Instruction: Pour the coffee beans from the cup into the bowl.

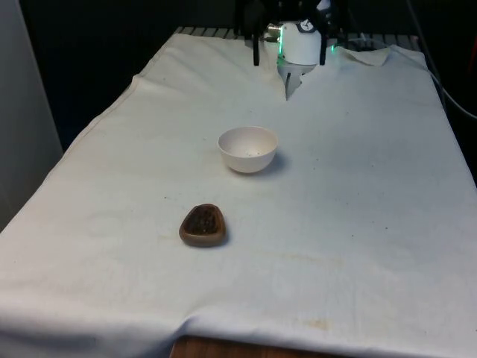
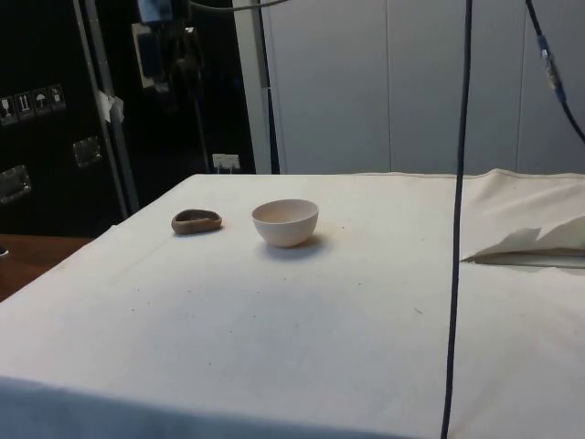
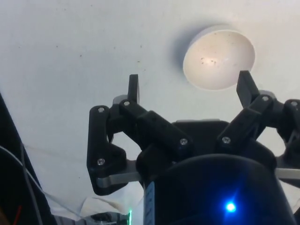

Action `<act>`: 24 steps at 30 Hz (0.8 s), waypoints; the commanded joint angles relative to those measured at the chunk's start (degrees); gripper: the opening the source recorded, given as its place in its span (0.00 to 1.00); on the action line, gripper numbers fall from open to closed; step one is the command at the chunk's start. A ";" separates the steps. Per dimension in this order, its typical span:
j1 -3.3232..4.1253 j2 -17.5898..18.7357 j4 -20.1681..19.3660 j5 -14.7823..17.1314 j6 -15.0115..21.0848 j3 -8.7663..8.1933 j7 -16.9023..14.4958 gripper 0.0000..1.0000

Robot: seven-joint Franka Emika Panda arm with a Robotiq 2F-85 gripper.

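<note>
Brown cup point(image 1: 203, 225), dark beans inside

1 white bowl point(image 1: 248, 148), 1 brown cup point(image 1: 203, 225) w/ coffee beans point(image 1: 203, 221) — 1 white cloth point(image 1: 358, 194)

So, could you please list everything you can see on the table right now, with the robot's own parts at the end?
bowl: one, white, near the middle of the table, upright, with only a few dark specks inside.
cup: one, brown and shallow, holding dark coffee beans, nearer the front camera than the bowl and towards the front view's left, apart from the bowl.
cloth: one, white, covering the table, folded up near the robot's base.
cable: one, black, hanging down close to the side camera.
gripper: one, black, fingers open, holding nothing, high above the cloth beside the bowl.
</note>
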 commanded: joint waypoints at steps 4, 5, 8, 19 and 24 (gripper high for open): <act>-0.52 1.03 0.69 0.34 0.63 -0.57 -2.29 1.00; -0.57 1.20 0.74 0.40 0.92 -0.69 -2.69 1.00; -0.74 1.78 0.92 0.52 1.60 -1.15 -3.95 1.00; -1.09 4.81 2.75 1.20 3.84 -2.86 -8.37 1.00; -0.97 6.93 4.64 1.32 4.53 -3.84 -9.80 1.00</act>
